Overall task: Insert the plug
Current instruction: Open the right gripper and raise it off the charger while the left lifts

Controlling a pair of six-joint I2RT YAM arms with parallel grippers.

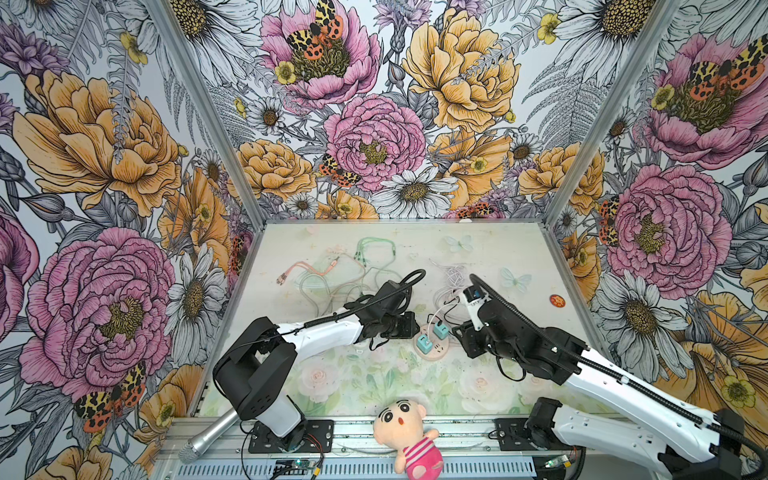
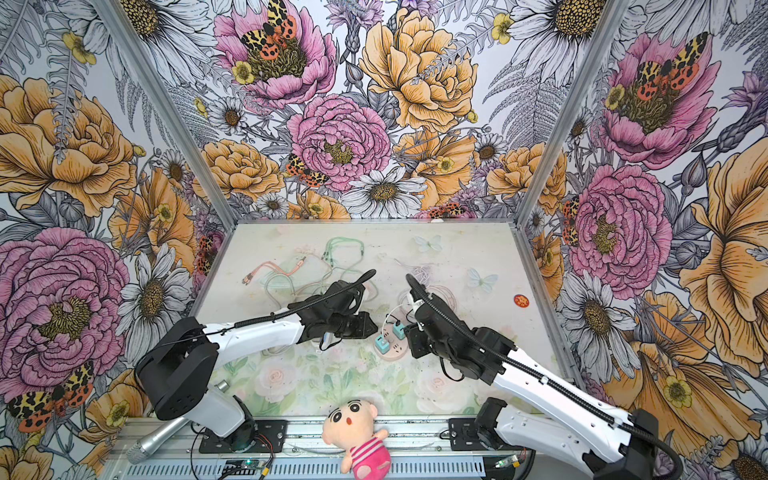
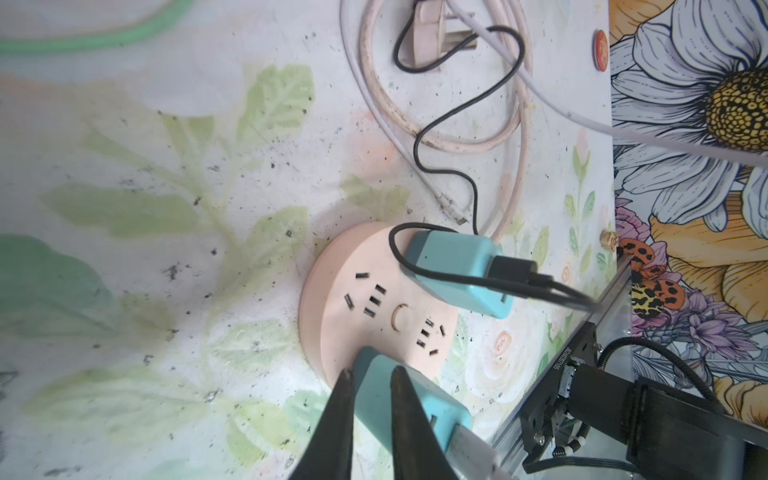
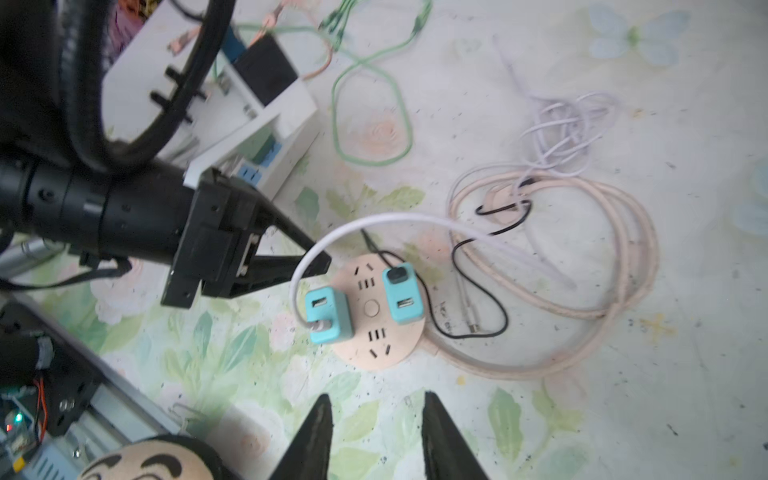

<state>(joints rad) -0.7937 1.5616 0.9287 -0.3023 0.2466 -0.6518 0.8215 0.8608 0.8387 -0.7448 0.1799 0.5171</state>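
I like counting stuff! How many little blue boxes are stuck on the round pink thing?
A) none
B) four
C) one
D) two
D: two stand on the round pink socket, namely the blue box with the white cable and the blue box with the black cable.

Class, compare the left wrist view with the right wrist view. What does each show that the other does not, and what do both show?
Only the left wrist view shows the red disc. Only the right wrist view shows the doll. Both show the round socket, the two teal chargers and the pink cord.
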